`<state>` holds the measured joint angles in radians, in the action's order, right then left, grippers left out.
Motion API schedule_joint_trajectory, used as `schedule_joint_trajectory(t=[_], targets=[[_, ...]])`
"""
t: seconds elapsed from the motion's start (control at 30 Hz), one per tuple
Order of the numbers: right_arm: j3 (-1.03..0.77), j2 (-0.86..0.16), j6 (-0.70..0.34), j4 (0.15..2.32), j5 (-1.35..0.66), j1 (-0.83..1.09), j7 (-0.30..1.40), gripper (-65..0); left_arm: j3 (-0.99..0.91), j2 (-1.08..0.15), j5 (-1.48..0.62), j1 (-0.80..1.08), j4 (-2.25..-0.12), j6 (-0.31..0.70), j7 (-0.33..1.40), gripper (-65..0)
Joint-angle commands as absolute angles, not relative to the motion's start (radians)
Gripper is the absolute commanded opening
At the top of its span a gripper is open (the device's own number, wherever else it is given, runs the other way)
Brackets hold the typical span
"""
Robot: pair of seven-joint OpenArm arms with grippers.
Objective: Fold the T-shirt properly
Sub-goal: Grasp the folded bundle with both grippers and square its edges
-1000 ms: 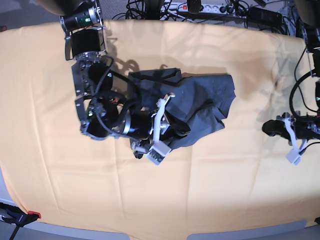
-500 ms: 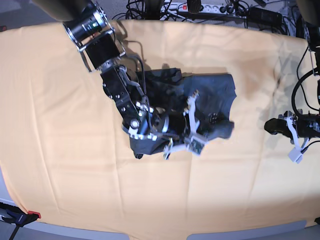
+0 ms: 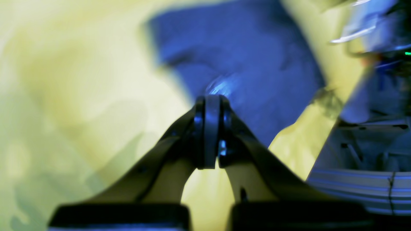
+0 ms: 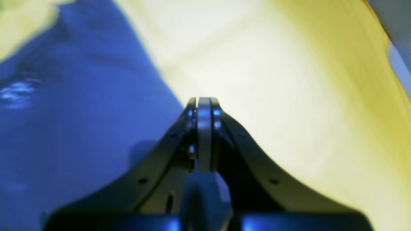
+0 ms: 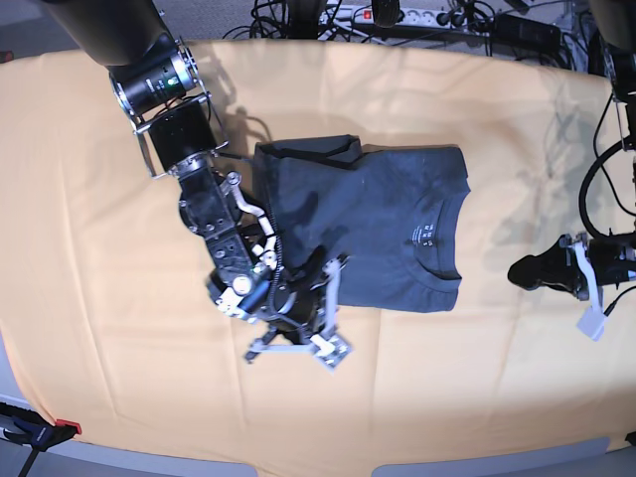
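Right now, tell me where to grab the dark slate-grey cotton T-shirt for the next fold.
Likely the dark slate-grey cotton T-shirt's collar-end corners, approached from the base view's right: it lies half-folded, collar right, edges exposed on the orange-yellow cloth. The shut left gripper is nearest.

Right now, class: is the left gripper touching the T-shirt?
Apart. In the base view the left gripper sits over bare orange cloth, with a strip of cloth between it and the T-shirt.

Orange-yellow cloth [image 5: 99, 248], cables [image 5: 427, 18] behind
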<state>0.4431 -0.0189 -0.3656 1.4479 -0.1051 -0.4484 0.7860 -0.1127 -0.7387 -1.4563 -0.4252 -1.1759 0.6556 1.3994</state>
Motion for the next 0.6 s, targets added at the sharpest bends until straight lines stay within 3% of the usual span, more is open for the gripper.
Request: schedule_joint_trajectory(t=[0.0,0.07,0.23,0.57], targets=[[0.413,-0.027,-0.351,1.467,-0.107,-0.485,0.761,-65.0,-0.122,-0.749,-1.484,-0.446,-1.193,0.658,1.396,-65.0],[0.365,-0.047,-0.357,1.467,-0.118,-0.482,0.760,-65.0,-0.122,-0.727,-1.484,-0.444,-1.206,0.639,1.396,-65.0],[0.308,-0.115,-0.482,1.428,-0.261,-0.487,0.737,-65.0,-0.122,-0.624,-1.484,-0.443,-1.294,0.575,1.396,-65.0],[0.308,-0.114,-0.590,1.103,-0.279,-0.606,0.673,-65.0,-0.050,-0.450,-1.484,-0.294,-1.540,0.615,1.396,-65.0]])
